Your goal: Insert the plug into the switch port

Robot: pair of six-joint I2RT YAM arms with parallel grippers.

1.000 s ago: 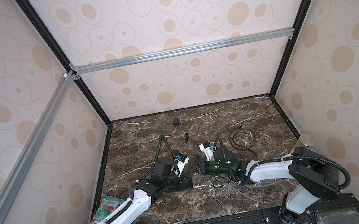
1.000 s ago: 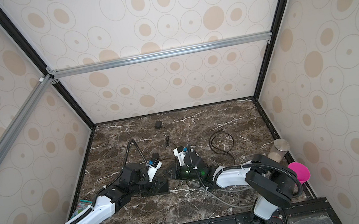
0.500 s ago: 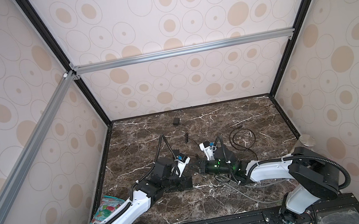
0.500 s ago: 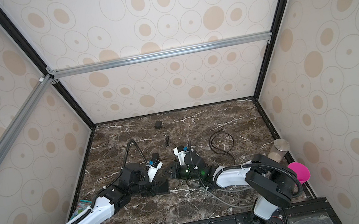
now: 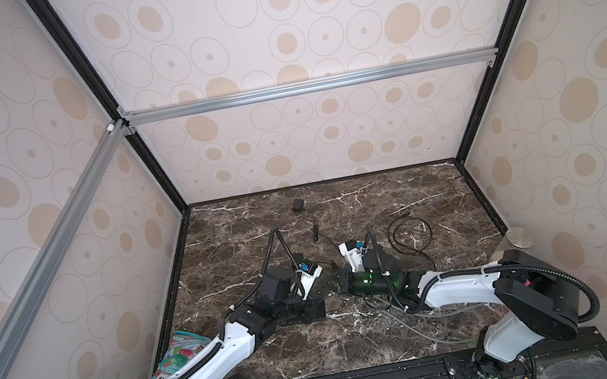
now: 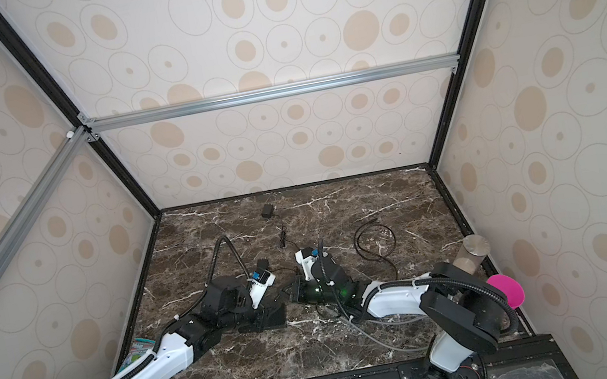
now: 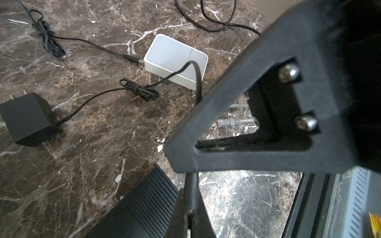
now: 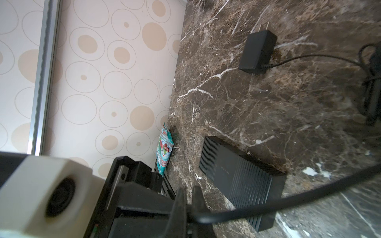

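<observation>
Plug [image 7: 190, 191]: failing to pick it out in both top views, hiding under the wrists of the left arm [image 5: 213, 358] and right arm [image 5: 458, 289], both reaching low over the worktop [image 5: 323, 360] to the far side of the black switch [image 5: 308, 312]. Noting a power adapter [image 5: 298, 205] lying well behind the switch.

Turning to the left wrist view: making out a thick black end, taking it for the plug, pinched between the left jaws, closed tight on it, just beside the switch's ribbed corner; not telling whether touching. Tracing its black lead [image 7: 196, 82] rising away from the switch and over a white box [image 7: 175, 59] farther off.

Turning to the right wrist view: seeing the right jaws nipped narrow on a black lead, apparently the same one, just beside the switch's end.

Judging progress: lead lifted and plug end gripped, so pick-up looking done. Leaving the real work: finding the port, not showing on any visible face of the switch, lining the plug up and pushing it home.
</observation>
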